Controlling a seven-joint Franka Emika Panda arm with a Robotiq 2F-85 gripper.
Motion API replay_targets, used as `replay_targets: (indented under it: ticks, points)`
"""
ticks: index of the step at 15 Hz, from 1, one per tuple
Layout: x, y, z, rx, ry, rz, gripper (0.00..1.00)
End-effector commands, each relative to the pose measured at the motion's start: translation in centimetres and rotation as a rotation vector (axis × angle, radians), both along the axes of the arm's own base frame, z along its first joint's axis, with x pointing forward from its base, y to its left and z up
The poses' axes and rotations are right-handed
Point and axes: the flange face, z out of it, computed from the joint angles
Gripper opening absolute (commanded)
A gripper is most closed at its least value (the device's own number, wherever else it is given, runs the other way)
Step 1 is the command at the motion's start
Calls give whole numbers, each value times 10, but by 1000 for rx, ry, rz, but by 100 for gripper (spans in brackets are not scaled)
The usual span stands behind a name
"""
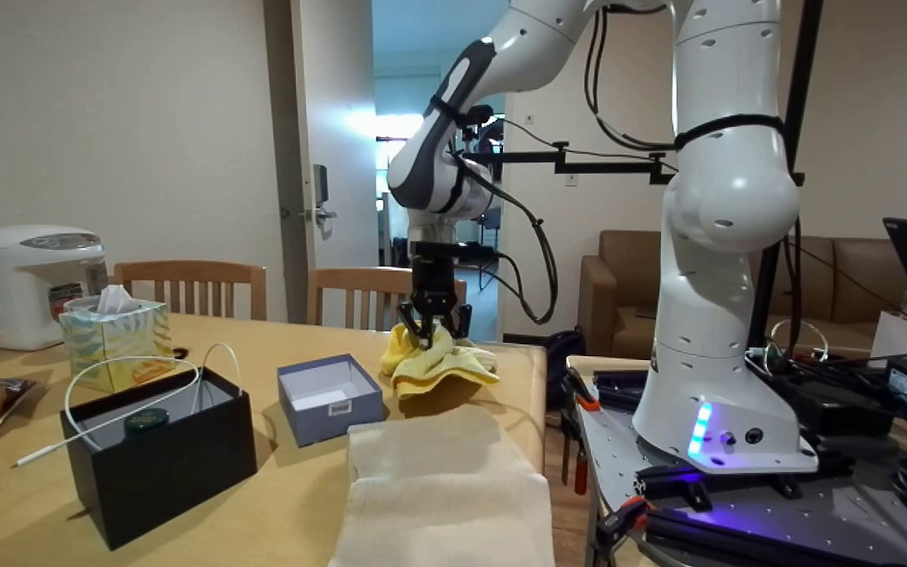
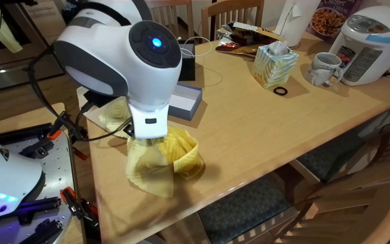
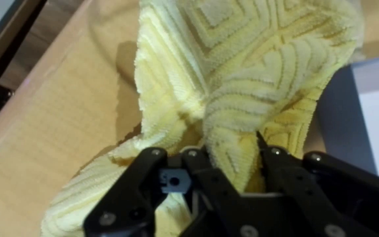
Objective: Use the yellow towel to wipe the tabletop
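The yellow towel (image 1: 444,368) is bunched up on the wooden tabletop (image 1: 296,492) near the table's end by the robot. It also shows in an exterior view (image 2: 181,149), partly behind the arm, and fills the middle of the wrist view (image 3: 248,69). My gripper (image 1: 439,329) points down into the towel. In the wrist view a thick fold lies pinched between the fingers of the gripper (image 3: 234,154), and loose parts of the towel spread out to both sides. The fingertips are buried in the cloth. Bare tabletop (image 3: 61,115) shows beside it.
An open blue box (image 1: 331,425) stands close beside the towel. A beige cloth (image 1: 446,488) lies in front. A black box (image 1: 178,480), a tissue box (image 1: 115,346), a mug (image 2: 318,71), a black ring (image 2: 280,90) and a water dispenser (image 2: 364,44) stand farther along.
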Motion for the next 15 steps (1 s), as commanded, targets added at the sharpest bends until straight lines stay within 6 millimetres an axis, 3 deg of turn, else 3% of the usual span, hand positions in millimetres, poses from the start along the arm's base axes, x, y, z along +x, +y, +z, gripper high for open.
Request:
replay_targets:
  ticks: [1,6,9,15]
  points:
    - [-20,29,-13,166,21,17,9]
    - [-48,45,-56,224,90,-16,9]
    - [-57,37,-73,145,121,-52,9]
    - [-58,9,-61,55,90,-126,9]
